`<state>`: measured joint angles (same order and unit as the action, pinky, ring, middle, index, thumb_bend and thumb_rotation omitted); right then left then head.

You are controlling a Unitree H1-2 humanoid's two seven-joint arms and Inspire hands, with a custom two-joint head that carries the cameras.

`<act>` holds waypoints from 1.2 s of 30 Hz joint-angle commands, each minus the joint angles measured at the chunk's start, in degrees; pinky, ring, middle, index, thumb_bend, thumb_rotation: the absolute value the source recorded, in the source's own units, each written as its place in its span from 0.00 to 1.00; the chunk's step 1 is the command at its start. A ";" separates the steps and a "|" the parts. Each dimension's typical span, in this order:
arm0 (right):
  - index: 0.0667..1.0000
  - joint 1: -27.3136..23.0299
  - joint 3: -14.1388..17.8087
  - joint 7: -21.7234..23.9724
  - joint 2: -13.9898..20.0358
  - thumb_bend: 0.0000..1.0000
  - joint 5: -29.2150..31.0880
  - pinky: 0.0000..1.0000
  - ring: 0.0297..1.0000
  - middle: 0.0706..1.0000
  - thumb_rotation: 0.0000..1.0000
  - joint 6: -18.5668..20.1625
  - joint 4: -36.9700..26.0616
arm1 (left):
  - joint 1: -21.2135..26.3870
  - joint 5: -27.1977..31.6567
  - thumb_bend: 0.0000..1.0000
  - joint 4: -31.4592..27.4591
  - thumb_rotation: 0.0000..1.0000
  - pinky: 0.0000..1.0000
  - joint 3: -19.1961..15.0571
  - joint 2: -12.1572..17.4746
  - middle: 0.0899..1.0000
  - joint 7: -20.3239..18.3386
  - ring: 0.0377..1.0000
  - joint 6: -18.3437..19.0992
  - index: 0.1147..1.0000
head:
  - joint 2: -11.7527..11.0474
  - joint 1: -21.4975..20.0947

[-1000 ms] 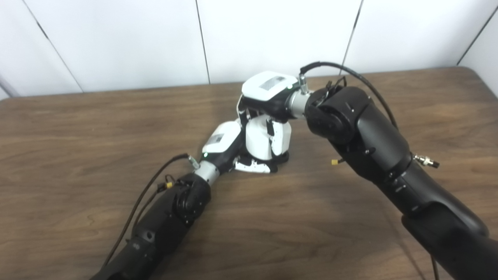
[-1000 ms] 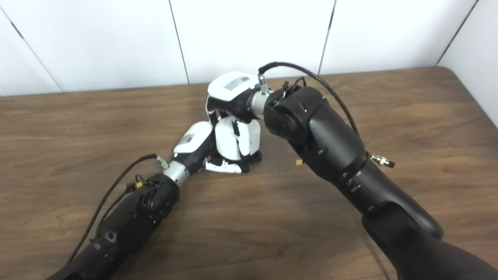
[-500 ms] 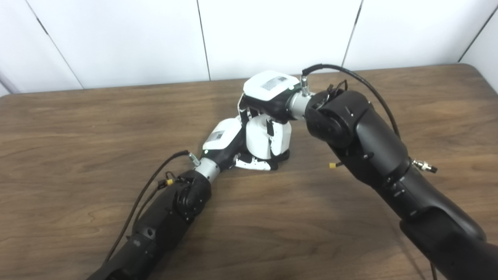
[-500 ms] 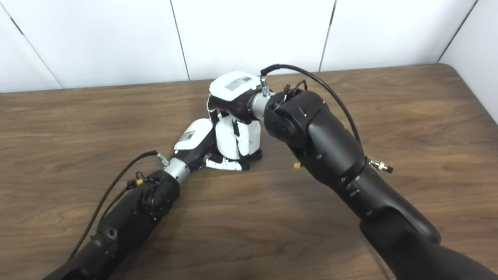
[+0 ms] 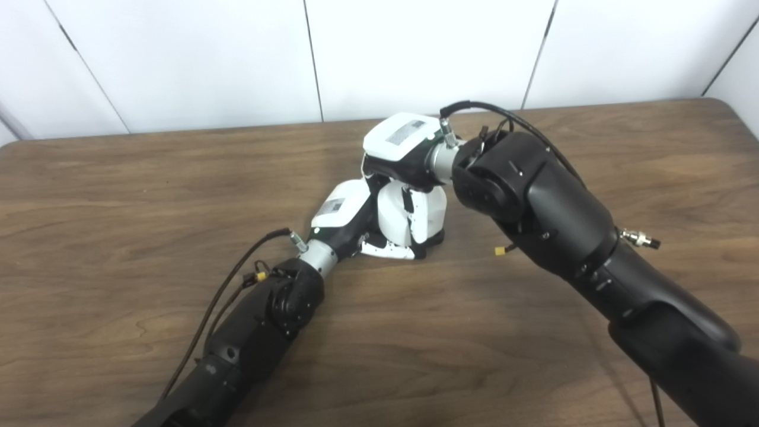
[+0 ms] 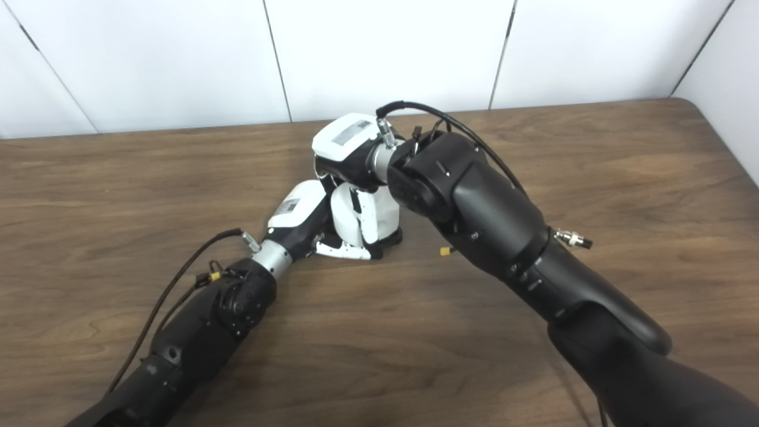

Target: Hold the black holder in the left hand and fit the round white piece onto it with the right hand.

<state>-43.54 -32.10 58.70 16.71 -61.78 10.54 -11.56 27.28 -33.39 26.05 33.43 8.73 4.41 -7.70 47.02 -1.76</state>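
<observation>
Left eye view, right hand (image 5: 409,178) above left hand (image 5: 350,216)

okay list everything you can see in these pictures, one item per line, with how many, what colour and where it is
Table: one, dark brown wood, fills the lower part of both views.
Wall panels: several, white with thin dark seams, behind the table's far edge.
Round white piece: one, white, at the table's middle, under the right hand.
Black holder: one, black, only an edge shows at the foot of the white piece, on the table.
Left hand: one, white and black, low by the table, against the white piece's left side; its grip is hidden.
Right hand: one, white and black, on top of the white piece with fingers down its side.
</observation>
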 commanded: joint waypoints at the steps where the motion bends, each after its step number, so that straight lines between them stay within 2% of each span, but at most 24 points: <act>1: 1.00 -0.50 -0.50 2.32 0.27 1.00 0.47 0.85 1.00 1.00 0.25 -0.70 -0.40 | -2.76 -2.11 0.52 4.18 0.06 0.85 3.16 -0.89 0.87 -6.40 0.98 2.31 0.41 | 0.00 -0.14; 11: 1.00 -0.90 0.07 0.79 0.68 1.00 -0.24 0.85 1.00 1.00 0.25 -1.62 -0.82 | -2.75 -1.53 0.52 4.52 0.06 0.87 2.74 -1.13 0.90 -6.58 0.98 2.46 0.42 | 0.01 -0.07; 17: 1.00 -1.79 1.89 0.25 0.20 1.00 0.89 0.86 1.00 1.00 0.25 -1.24 -1.25 | -2.76 -1.54 0.52 5.17 0.06 0.86 2.66 -1.09 0.90 -6.17 0.98 1.81 0.41 | -0.08 -0.30; 22: 1.00 -4.77 3.58 2.56 0.29 1.00 1.95 0.82 1.00 1.00 0.26 -0.63 -2.01 | -2.81 -1.61 0.52 5.33 0.06 0.90 2.62 -0.99 0.90 -6.08 0.97 1.45 0.41 | -0.18 -0.58; 36: 1.00 -9.83 6.23 8.23 1.77 1.00 6.12 0.86 1.00 1.00 0.27 0.94 -2.21 | -2.92 -1.85 0.52 5.25 0.06 0.90 2.61 -0.81 0.90 -6.11 0.96 1.17 0.41 | 0.06 -0.44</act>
<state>-49.36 -27.16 66.48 17.61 -55.86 10.80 -11.94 27.61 -33.40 27.02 33.18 8.34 4.43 -8.80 47.02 -2.11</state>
